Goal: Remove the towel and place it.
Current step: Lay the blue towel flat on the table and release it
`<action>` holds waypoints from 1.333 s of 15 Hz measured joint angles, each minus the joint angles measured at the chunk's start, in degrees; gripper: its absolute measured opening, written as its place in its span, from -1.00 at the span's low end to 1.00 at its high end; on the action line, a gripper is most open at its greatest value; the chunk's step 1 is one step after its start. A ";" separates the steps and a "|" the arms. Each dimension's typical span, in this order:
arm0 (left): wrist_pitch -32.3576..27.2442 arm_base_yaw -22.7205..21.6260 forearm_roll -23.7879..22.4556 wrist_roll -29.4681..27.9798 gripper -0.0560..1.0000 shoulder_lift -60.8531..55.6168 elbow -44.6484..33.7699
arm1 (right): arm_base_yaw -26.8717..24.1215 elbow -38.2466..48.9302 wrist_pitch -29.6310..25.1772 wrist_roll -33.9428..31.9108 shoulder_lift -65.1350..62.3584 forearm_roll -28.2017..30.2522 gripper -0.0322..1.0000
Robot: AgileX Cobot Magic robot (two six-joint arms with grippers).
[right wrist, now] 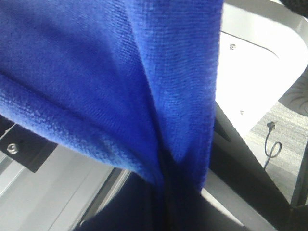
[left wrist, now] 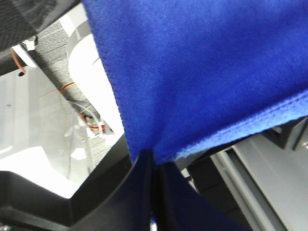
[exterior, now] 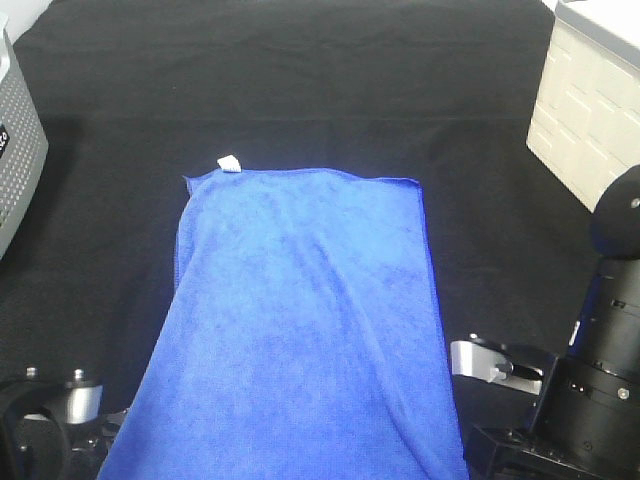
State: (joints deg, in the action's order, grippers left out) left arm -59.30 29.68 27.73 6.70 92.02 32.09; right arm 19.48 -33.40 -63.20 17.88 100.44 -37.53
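Note:
The towel (exterior: 300, 320) is a bright blue cloth lying lengthwise on the black table covering (exterior: 300, 80). Its white tag (exterior: 229, 162) is at the far left corner, and its near end runs off the front of the exterior high view. My left gripper (left wrist: 153, 166) is shut on a near corner of the towel (left wrist: 202, 72), which stretches away from the pinched fingers. My right gripper (right wrist: 166, 178) is shut on a bunched fold of the towel (right wrist: 96, 72). Both sets of fingertips are out of sight in the exterior high view.
A grey perforated box (exterior: 15, 140) stands at the left edge. At the back right is a white brick-patterned box (exterior: 590, 100). The right arm's black body (exterior: 600, 370) and the left arm's joint (exterior: 50, 410) sit at the front corners.

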 joint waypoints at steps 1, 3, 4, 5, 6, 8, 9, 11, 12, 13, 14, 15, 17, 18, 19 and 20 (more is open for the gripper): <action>0.00 1.03 -0.11 0.00 -0.89 0.17 0.57 | 0.00 0.00 0.17 0.40 0.69 0.52 -0.87; -0.11 2.41 -0.74 0.00 -0.89 0.29 1.89 | 0.00 0.00 0.29 0.92 1.09 1.49 -0.69; -0.23 2.81 -1.09 0.00 -0.88 0.40 2.69 | 0.00 0.00 0.29 0.92 1.20 2.01 -0.54; -0.23 3.09 -1.20 0.00 -0.82 0.40 3.21 | 0.00 0.00 0.29 0.92 1.32 2.29 -0.40; -0.23 3.09 -1.15 0.00 -0.74 0.40 3.44 | -0.06 0.00 0.29 0.92 1.32 2.41 -0.26; -0.46 3.09 -0.23 0.00 -0.50 0.40 3.50 | -0.17 0.00 0.40 0.92 1.38 1.95 0.00; -0.52 3.09 0.92 0.00 -0.38 0.40 3.50 | -0.17 0.00 0.57 0.92 1.38 1.03 0.13; -0.63 3.09 2.86 0.00 -0.03 0.40 3.50 | -0.17 0.00 0.57 0.92 1.38 0.29 0.27; -0.80 3.09 2.92 0.00 0.08 0.40 3.50 | -0.17 0.00 0.57 0.92 1.38 0.29 0.28; -1.03 3.09 2.92 0.00 0.17 0.40 3.50 | -0.17 0.00 0.57 0.92 1.38 0.29 0.29; -1.15 3.09 2.98 0.00 0.20 0.40 3.50 | -0.17 0.00 0.57 0.92 1.38 0.23 0.29; -1.43 3.09 2.98 0.00 0.23 0.40 3.50 | -0.17 0.00 0.57 0.92 1.38 0.23 0.29; -1.83 3.09 2.98 0.23 0.24 0.17 4.18 | -0.17 0.00 0.57 0.92 1.20 0.23 0.29; -1.89 3.09 2.86 0.23 0.24 -0.29 4.76 | -0.17 0.00 0.57 0.92 0.46 0.29 0.29; -1.95 3.09 2.81 0.23 0.24 -0.74 5.33 | -0.17 0.00 0.52 0.92 -0.74 0.29 0.29; -2.06 3.09 2.69 -0.06 0.24 -1.09 6.02 | -0.17 0.06 0.52 1.26 -2.29 0.29 0.29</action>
State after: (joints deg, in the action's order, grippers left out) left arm -61.36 32.77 30.42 6.65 90.93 38.10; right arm 19.31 -33.35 -62.68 19.14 98.15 -37.24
